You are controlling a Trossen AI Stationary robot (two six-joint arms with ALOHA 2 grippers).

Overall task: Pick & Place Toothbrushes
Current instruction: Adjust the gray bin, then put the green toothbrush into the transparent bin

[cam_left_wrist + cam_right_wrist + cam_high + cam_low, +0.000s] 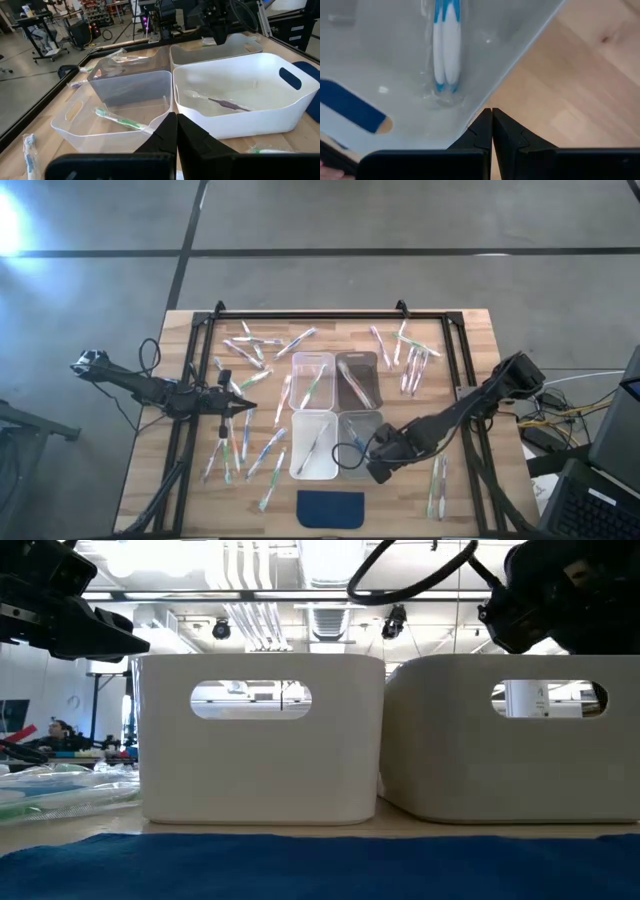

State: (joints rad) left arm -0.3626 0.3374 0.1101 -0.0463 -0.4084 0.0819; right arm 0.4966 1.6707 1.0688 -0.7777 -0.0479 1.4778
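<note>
step: drop looks done, blue toothbrush [444, 47] lying in the near-right bin [345, 420]
right claw [377, 470]: pressed together, empty, over that bin's edge
left claw [243, 408]: pressed together, empty, hovering among loose toothbrushes [262, 455] on table [470, 330]
next: open up, grab another

Even, fairly bright indoor light throughout; in the high view a white glare patch burns out the floor [12, 225] at the upper left corner, and shadows on the table [480, 330] are faint; in the low view ceiling lights glow behind the bins [262, 740], while the blue pad [320, 865] up close is soft and out of focus; in the right wrist view the toothbrush [445, 45] looks slightly blurred.
</note>
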